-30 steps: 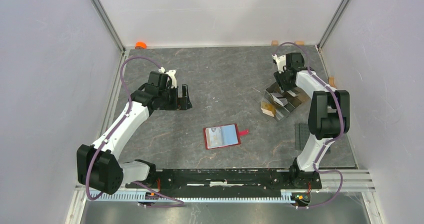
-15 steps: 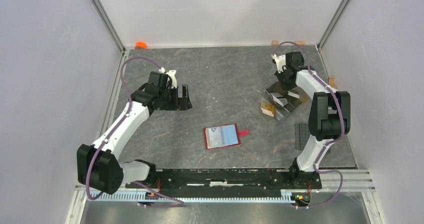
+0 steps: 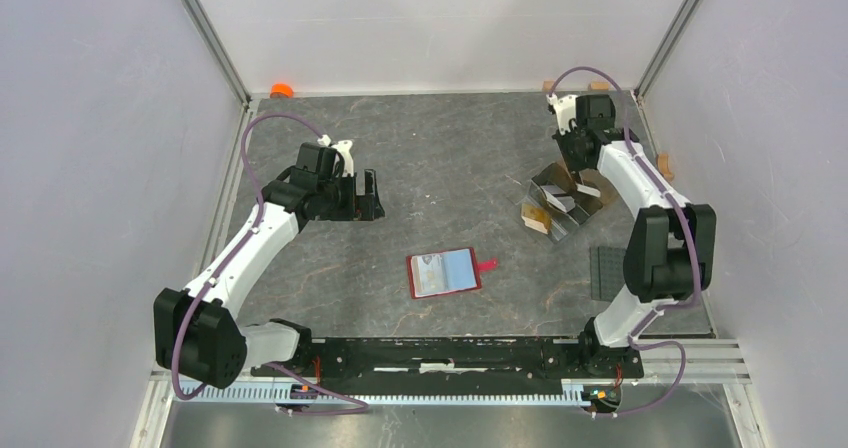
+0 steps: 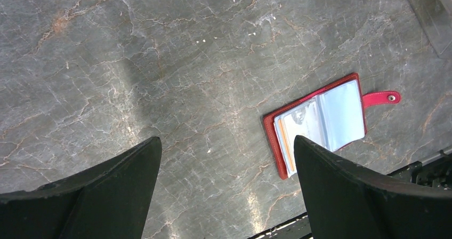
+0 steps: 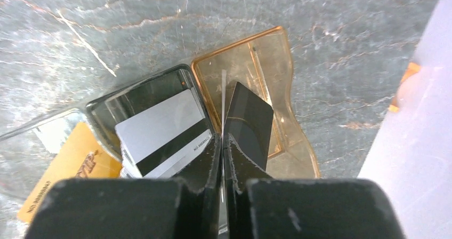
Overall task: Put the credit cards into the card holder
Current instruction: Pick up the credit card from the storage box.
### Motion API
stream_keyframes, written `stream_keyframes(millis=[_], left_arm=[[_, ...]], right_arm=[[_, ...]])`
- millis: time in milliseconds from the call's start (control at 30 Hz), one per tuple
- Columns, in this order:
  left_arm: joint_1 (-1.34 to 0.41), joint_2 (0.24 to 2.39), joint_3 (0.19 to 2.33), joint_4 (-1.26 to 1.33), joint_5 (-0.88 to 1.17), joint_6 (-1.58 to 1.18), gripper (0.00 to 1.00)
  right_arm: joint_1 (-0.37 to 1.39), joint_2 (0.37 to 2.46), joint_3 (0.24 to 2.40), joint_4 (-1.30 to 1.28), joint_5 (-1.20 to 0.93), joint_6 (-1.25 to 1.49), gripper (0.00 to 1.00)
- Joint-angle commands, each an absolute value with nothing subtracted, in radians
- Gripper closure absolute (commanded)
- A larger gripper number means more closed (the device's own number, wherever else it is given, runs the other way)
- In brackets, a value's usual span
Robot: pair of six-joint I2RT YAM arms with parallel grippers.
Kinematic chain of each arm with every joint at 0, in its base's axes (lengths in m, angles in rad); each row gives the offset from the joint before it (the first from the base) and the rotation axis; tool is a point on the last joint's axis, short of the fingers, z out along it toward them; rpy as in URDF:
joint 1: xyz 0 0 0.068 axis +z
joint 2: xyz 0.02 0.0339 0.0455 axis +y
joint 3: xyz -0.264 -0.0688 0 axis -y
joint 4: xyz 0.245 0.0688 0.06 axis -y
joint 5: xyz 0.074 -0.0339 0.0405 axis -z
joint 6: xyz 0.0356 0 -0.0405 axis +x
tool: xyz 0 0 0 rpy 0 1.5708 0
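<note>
At two o'clock on the counter (image 3: 450,158), the right tool (image 5: 222,138) pinches a thin card (image 5: 222,92) edge-on over an orange tray (image 5: 277,63); the left tool (image 4: 226,143), at ten o'clock, gapes empty.

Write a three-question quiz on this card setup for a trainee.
1. True or false: the left tool is shut.
2. The holder lies: A) open on the table; B) snapped shut on the table; C) in the left tool.
3. Fill in: the right tool pinches a thin ____.
Key: 1 false, it stands wide open and empty. 2 A. 3 card, seen edge-on.
</note>
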State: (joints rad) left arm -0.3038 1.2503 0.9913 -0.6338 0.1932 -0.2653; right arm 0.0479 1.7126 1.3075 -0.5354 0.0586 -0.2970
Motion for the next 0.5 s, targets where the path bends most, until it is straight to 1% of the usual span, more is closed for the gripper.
stream_keyframes(millis=[0, 133, 200, 267, 367, 467], left_arm=[[-0.299, 1.235, 0.982, -0.605, 0.226, -0.204, 0.01], [-0.299, 1.227, 0.973, -0.588, 0.257, -0.202, 0.01], [-0.299, 1.227, 0.971, -0.584, 0.284, -0.201, 0.03], [-0.302, 1.217, 0.965, -0.565, 0.352, -0.191, 0.05], [-0.320, 1.172, 0.941, -0.508, 0.445, -0.177, 0.07], [-0.365, 1.125, 0.919, -0.472, 0.489, -0.149, 0.08]], right_arm=[[0.089, 1.614, 1.363, -0.522, 0.122, -0.285, 0.95], [0.106, 1.572, 1.364, -0.524, 0.134, -0.282, 1.00], [0.107, 1.559, 1.374, -0.545, 0.138, -0.267, 1.00], [0.117, 1.538, 1.387, -0.578, 0.119, -0.247, 1.00], [0.161, 1.490, 1.413, -0.647, 0.048, -0.205, 1.00], [0.254, 1.439, 1.412, -0.706, -0.081, -0.157, 1.00]])
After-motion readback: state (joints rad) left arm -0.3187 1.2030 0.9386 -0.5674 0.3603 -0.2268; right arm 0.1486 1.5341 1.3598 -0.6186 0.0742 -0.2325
